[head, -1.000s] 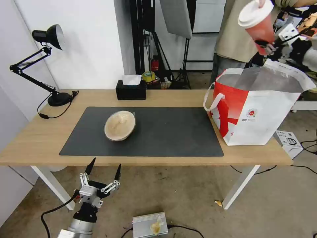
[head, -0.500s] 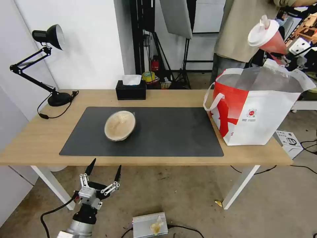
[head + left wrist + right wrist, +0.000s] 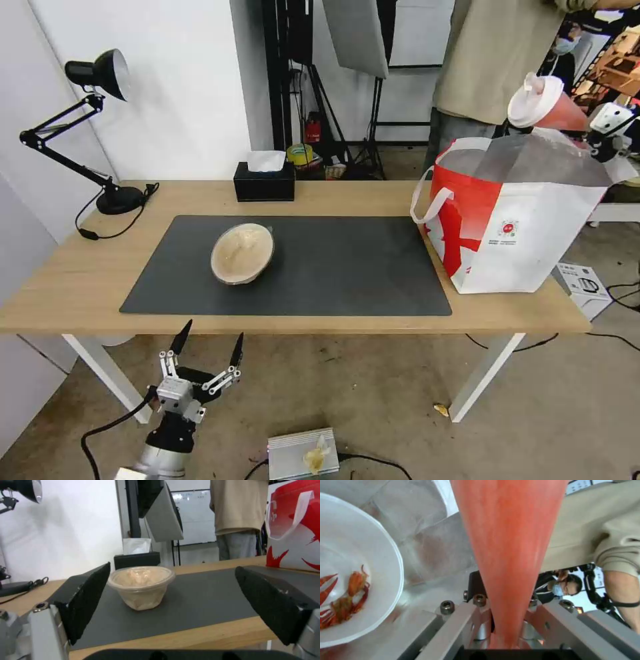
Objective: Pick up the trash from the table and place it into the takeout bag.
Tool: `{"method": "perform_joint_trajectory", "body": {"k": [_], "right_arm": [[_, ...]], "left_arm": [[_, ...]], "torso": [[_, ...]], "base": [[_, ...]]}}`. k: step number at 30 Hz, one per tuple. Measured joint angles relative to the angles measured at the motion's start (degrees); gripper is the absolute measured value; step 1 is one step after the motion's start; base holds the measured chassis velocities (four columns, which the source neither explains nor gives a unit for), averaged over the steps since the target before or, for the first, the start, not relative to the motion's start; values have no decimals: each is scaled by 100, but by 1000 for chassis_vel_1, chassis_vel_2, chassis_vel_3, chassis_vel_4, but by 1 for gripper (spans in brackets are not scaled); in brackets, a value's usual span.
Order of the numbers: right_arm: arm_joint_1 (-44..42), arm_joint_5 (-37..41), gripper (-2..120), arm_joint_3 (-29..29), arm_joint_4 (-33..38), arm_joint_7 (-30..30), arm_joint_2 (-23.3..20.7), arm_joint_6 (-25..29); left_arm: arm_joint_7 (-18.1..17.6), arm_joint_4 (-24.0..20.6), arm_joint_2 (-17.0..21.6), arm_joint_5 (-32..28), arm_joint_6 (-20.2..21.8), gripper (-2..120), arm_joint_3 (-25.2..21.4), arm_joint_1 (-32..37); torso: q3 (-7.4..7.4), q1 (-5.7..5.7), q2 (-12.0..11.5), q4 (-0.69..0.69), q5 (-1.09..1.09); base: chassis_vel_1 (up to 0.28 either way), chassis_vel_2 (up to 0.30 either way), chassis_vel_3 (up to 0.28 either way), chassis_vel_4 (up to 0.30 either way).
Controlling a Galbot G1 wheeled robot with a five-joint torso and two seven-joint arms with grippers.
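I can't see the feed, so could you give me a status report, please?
Right gripper shut on drink cup, tilted over takeout bag. Left gripper open, below table edge. Tan bowl on mat.

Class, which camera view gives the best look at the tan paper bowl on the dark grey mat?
The left wrist view: the tan paper bowl stands close, side-on, between the left gripper and its open fingers. The head view shows the bowl smaller, from above. The right wrist view faces elsewhere.

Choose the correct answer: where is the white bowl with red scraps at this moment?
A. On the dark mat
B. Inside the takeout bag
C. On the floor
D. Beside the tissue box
B: the right wrist view shows the white bowl lying against the foil lining of the takeout bag, below the red cup held by the right tool.
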Motion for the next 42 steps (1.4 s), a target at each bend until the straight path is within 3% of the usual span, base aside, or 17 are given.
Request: {"method": "perform_joint_trajectory", "body": {"k": [18,27,42], "right_arm": [[1330,-847,4,-1236,-1029,-186,844,253],[1462,-1256,4,-1350,-1402,-276,1040,509],[1166,-1329,4,-1293,-1460,-298,1007,545]], "left_arm": [[48,47,1,-105,-4,100,-26,-45],[62,121,-2,-123,-4,100,-31,-72],[108,138,-26,-125,-4,100,-15,-75]], "torso": [[0,1,0,1,-1],[0,1,0,0,0],[0,1,0,0,0]], "base": [[0,0,0,0],[0,0,0,0],[0,0,0,0]]}}
